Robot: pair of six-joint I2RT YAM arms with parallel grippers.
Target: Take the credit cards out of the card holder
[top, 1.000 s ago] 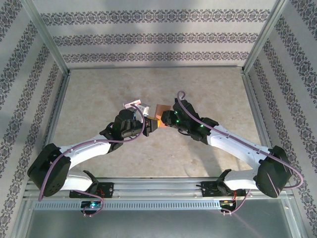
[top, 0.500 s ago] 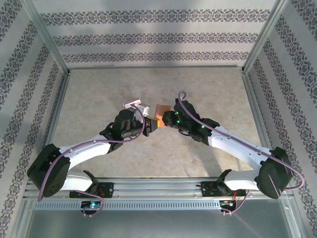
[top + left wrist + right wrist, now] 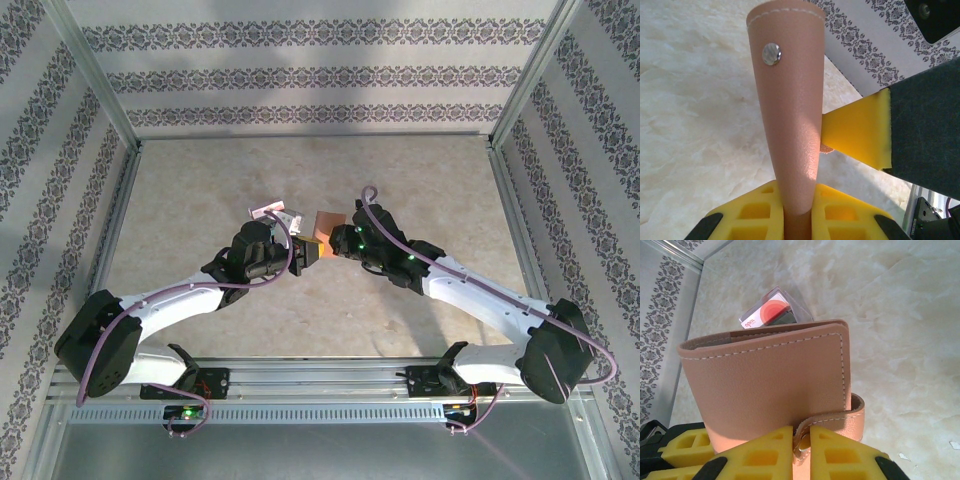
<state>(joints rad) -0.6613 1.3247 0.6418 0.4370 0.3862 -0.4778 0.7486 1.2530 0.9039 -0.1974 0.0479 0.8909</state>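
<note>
Just short of the middle of the table, on the side of its near edge, my left gripper and right gripper stand tip to tip, both closed on the card holder, which is held clear of the tabletop between them. Seen from the left wrist, my left fingers are pressed together on the bottom of the folded reddish-brown holder, which rises edge-on with a metal snap near its top; one yellow finger of the right gripper touches its side. Seen from the right wrist, my right fingers pinch the holder's leather strap, and the stitched flat face stands upright above them. Beyond the holder, toward the far left corner, the credit cards lie in a small pile on the table, just past my left gripper, a red-and-white one on top. I cannot tell whether any card remains inside.
</note>
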